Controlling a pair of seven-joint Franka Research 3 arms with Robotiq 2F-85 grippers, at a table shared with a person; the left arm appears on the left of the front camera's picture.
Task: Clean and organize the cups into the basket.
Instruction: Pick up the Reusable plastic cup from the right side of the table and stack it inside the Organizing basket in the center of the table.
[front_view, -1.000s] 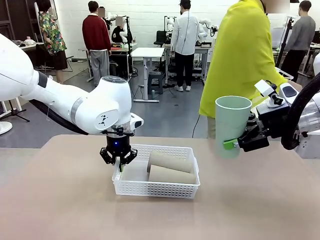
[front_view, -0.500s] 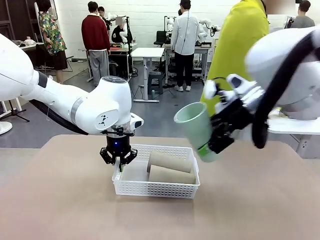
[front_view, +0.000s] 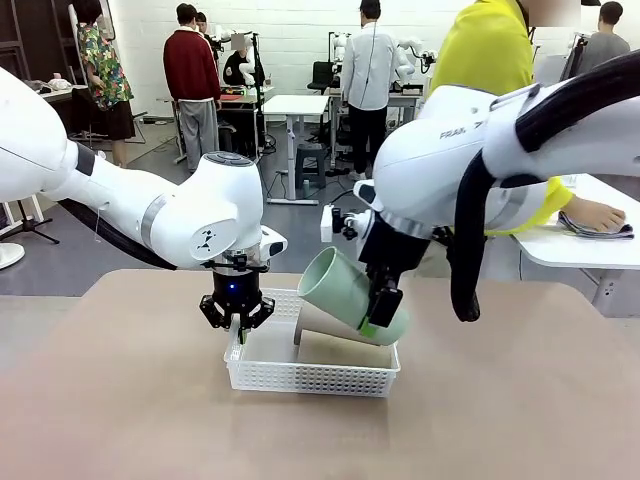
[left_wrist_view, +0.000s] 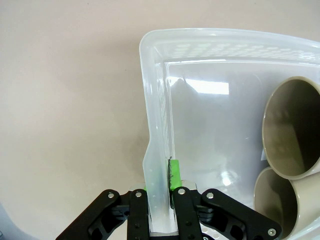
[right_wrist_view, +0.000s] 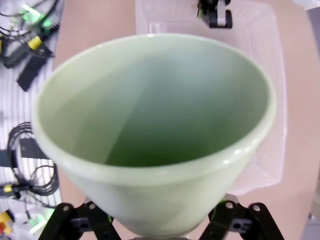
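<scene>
Left gripper was clamped on the left end wall of the white lattice basket, one green pad inside the wall. Two tan-brown cups lay on their sides in the basket's right half, mouths toward the left. Right gripper gripped the mint green cup near its base, tilted above the tan-brown cups.

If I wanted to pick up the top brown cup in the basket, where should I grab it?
Probably by its open rim, coming from the basket's empty left half. The top brown cup lies on its side with its mouth facing that gap, and the green cup hangs over its other end.
</scene>
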